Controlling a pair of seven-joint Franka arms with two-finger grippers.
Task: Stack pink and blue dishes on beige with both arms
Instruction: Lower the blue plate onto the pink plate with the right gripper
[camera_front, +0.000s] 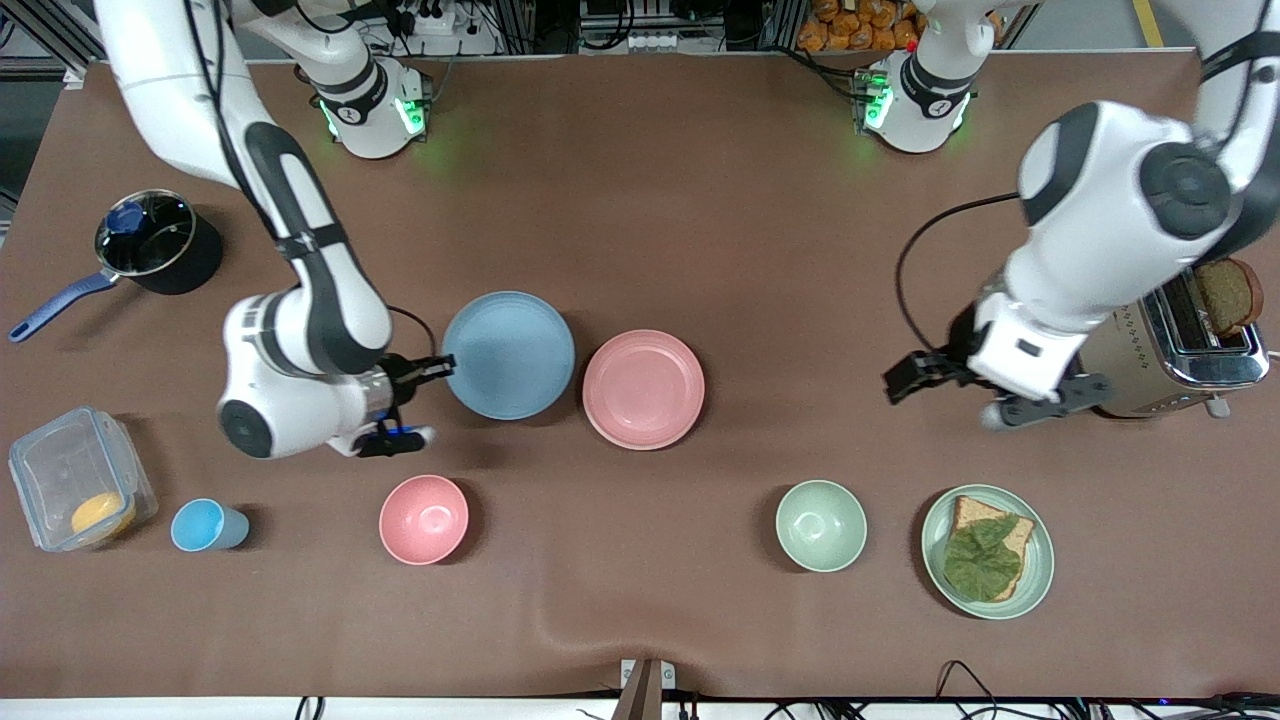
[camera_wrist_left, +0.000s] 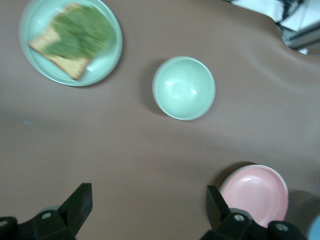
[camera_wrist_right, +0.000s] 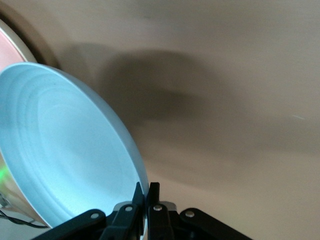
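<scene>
The light blue plate (camera_front: 508, 354) lies beside the pink plate (camera_front: 643, 389) at mid-table. My right gripper (camera_front: 438, 366) is shut on the blue plate's rim at the edge toward the right arm's end. The right wrist view shows the blue plate (camera_wrist_right: 65, 150) tilted up off the cloth, with the gripper (camera_wrist_right: 148, 187) pinching its rim and a shadow beneath. The pink plate (camera_wrist_left: 254, 194) seems to rest on the beige plate (camera_wrist_left: 285, 202), of which only a thin pale rim shows. My left gripper (camera_front: 958, 396) hangs open over bare cloth beside the toaster, its fingers (camera_wrist_left: 76, 204) wide apart and nothing between them.
Nearer the front camera stand a pink bowl (camera_front: 423, 519), a blue cup (camera_front: 205, 525), a green bowl (camera_front: 820, 525) and a green plate with bread and lettuce (camera_front: 1040, 585). A pot (camera_front: 155, 242), a plastic box (camera_front: 70, 475) and a toaster (camera_front: 1175, 350) sit at the table's ends.
</scene>
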